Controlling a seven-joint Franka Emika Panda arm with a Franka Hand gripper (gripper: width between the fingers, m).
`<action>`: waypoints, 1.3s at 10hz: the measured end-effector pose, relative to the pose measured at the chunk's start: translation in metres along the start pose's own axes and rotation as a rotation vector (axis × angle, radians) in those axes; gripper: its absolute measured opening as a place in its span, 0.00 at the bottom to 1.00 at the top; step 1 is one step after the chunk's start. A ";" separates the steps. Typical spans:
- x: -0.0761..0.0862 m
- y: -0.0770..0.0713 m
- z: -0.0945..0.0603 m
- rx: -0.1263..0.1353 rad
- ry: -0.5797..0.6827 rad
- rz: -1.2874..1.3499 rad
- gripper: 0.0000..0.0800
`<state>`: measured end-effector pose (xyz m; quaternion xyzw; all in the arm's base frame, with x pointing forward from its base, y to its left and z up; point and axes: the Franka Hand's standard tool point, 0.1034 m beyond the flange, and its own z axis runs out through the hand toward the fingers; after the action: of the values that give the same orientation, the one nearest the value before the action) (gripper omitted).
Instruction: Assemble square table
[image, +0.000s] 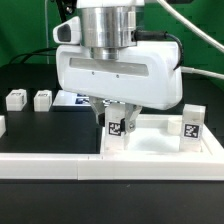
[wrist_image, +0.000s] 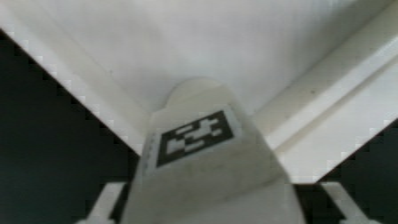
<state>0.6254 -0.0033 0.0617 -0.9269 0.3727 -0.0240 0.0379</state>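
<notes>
Your jaws are clamped on a small white plastic block leg (image: 115, 128) with a black-white tag. It stands upright at the exterior view's left edge of the white square tray-like tabletop (image: 150, 148) on the black counter (image: 40, 130). You're likely seating this leg. Next, open the jaws and let it go.

The exterior view looks in from the near side of the counter (image: 40, 135), close and only a little above its surface. It faces the arm (image: 118, 65) head-on, and the arm's white wrist fills the upper middle of the picture. The wrist view sits just above the claw (image: 113, 112) and looks down along its fingers at very short range, so near that the picture is soft. Both views share the tagged leg (image: 116, 129) (wrist_image: 205, 150) and the part of the white tray top (image: 160, 148) (wrist_image: 107, 60) around it.
</notes>
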 end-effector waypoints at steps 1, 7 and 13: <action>0.000 0.000 0.000 0.000 0.000 0.000 0.73; 0.000 0.000 0.000 0.000 0.000 0.000 0.81; -0.001 -0.001 -0.001 0.000 -0.002 -0.031 0.81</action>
<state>0.6252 -0.0025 0.0625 -0.9326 0.3582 -0.0236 0.0377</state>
